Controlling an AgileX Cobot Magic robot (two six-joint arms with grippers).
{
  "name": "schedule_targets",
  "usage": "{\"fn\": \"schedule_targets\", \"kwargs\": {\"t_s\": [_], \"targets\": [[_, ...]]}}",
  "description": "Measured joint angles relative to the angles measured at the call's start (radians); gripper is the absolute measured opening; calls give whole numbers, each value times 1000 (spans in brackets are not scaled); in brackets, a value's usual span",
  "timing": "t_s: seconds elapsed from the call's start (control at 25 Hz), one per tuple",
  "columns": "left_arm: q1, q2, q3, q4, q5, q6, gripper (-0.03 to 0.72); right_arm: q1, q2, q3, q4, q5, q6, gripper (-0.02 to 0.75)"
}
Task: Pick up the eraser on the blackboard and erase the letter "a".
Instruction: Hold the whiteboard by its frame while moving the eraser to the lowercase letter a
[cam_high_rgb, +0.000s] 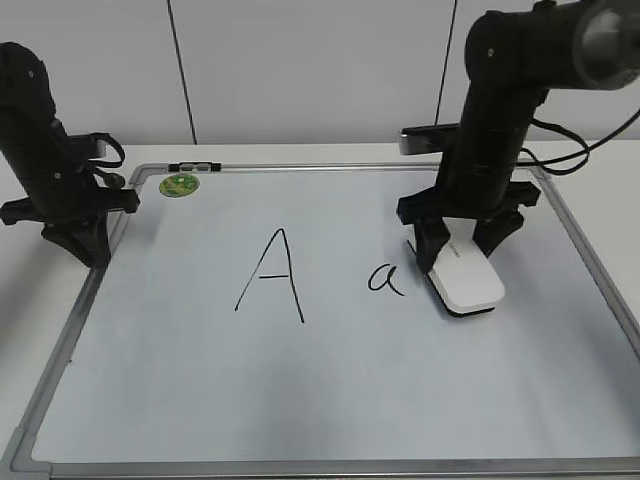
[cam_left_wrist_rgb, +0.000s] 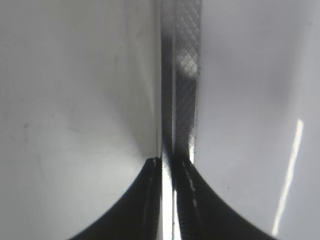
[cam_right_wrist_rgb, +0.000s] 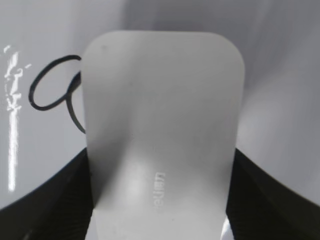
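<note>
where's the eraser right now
In the exterior view the eraser lies on the right half of the blackboard, just right of the letter "a", between the right gripper's fingers.

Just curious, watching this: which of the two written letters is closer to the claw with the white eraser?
The small lowercase "a", just left of the eraser in the right gripper. The tall capital "A" stands farther left.

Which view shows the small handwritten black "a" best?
The exterior view: the small handwritten black "a" is whole. The right wrist view has it partly behind the white rounded plastic eraser; the left wrist view shows none.
</note>
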Motion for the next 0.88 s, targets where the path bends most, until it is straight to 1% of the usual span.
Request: {"fn": "schedule_targets", "kwargs": {"t_s": [0.24,0.6,0.76,0.88], "targets": [[0,0,0,-2,0,0,69,41,64,-25,6,4,2,526],[0,0,0,-2,-2,0,71,46,81,-43,15,20,4,526],[0,0,0,-2,-2,0,72,78,82,-46,-7,20,6,526],[0,0,0,-2,-2,0,73,125,84,-46,-11,18,6,526]]}}
